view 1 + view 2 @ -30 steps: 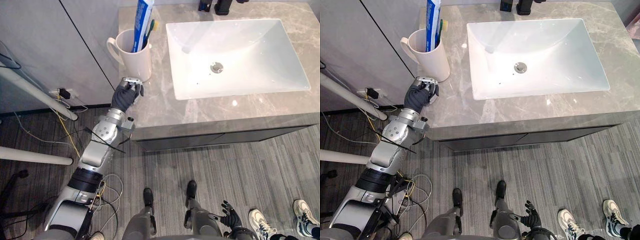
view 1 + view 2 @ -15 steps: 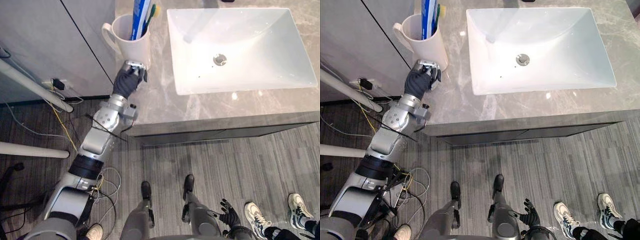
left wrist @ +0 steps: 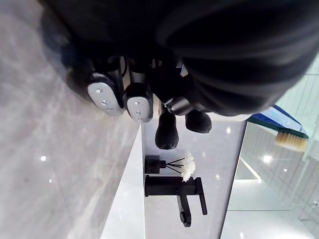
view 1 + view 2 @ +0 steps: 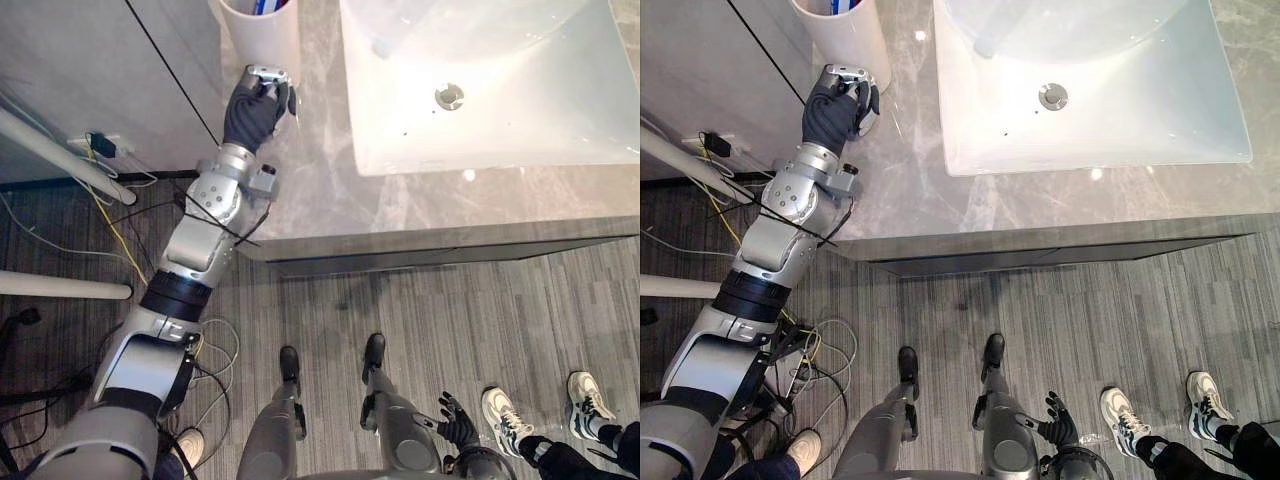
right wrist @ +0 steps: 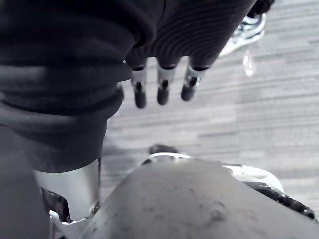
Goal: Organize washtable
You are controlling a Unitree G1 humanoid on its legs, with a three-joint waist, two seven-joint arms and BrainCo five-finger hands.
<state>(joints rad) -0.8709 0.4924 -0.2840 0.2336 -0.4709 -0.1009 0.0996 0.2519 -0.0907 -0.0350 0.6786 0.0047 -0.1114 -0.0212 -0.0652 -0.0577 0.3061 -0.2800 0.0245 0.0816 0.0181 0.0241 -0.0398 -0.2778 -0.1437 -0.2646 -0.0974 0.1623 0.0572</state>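
A white handled cup (image 4: 258,28) stands on the grey marble countertop (image 4: 320,180) left of the white sink (image 4: 600,130), with a blue toothpaste tube (image 4: 835,5) in it. My left hand (image 4: 256,100) rests on the counter just in front of the cup's base, fingers curled and holding the cup. In the left wrist view its curled fingers (image 3: 138,99) hover over the marble, with a toothbrush head (image 3: 289,141) off to one side. My right hand (image 4: 457,425) hangs low over the floor, and its fingers (image 5: 160,89) are relaxed and hold nothing.
A black faucet (image 3: 174,191) and a dark diffuser bottle with a white flower (image 3: 169,162) stand at the far side of the sink. A grey panelled wall flanks the counter's left edge. A person's shoes (image 4: 500,405) are on the wooden floor (image 4: 450,290).
The whole picture has slid upward, so the camera has tipped down. My left hand stays curled by the cup's base, still holding the cup. The right hand still hangs low.
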